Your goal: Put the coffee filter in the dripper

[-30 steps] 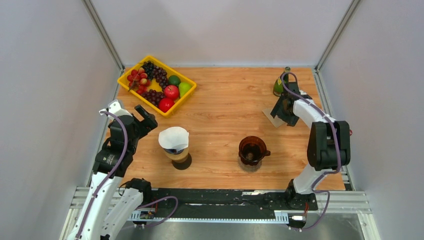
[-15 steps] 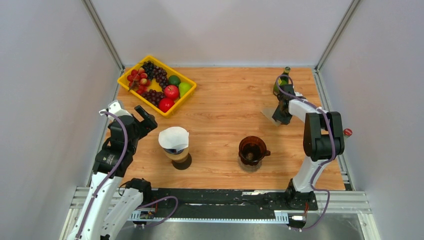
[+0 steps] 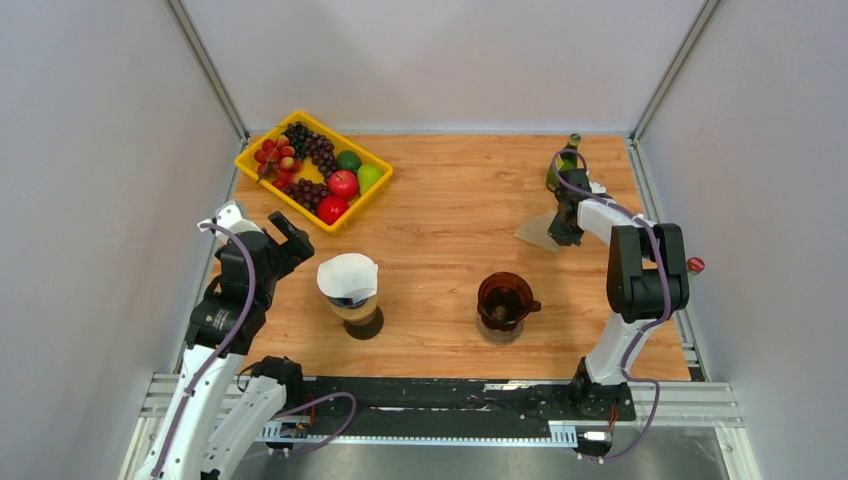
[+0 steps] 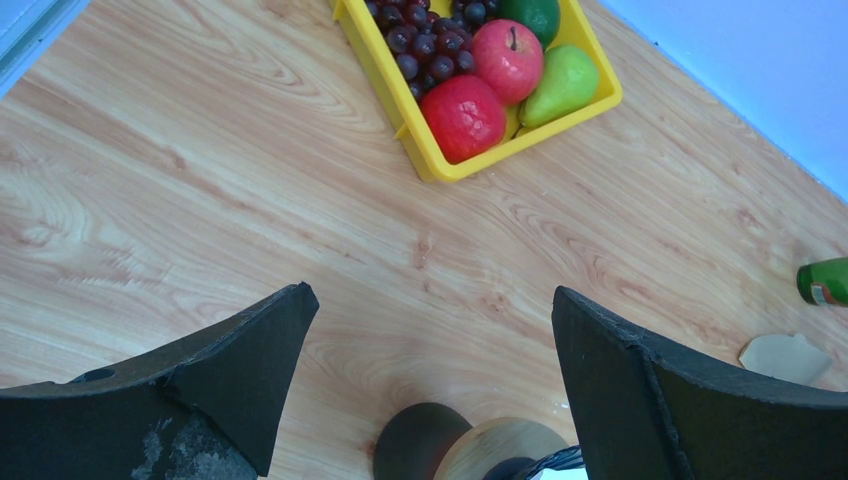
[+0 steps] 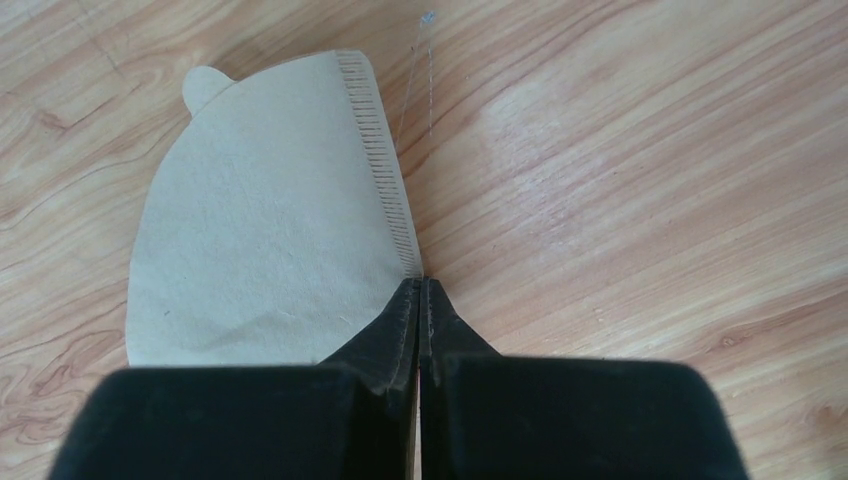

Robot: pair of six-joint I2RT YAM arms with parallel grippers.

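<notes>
Starting nearest my bases, the brown dripper [image 3: 503, 298] stands on the bench [image 3: 450, 200] with its handle to the right; I can see into its dark inside. Left of it, a cup [image 3: 356, 312] holds a white paper cone. My left tool [image 4: 430, 300] hangs spread wide over the bench's left side, and that wrist view cuts the cup off at its lower edge.

Farther out on the right, my right tool [image 5: 418, 285] is pressed together on the near corner of the coffee filter [image 5: 270, 210]; my fingers hide whether paper is caught between them. The filter lies flat on the bench, well apart from the dripper. Its crimped seam runs away from me, its rounded edge faces left, and a small tab sits at its far end.

At the back, a yellow tray [image 3: 364, 202] holds grapes, apples, a pear and a lime. A green bottle [image 3: 558, 172] stands far right.
</notes>
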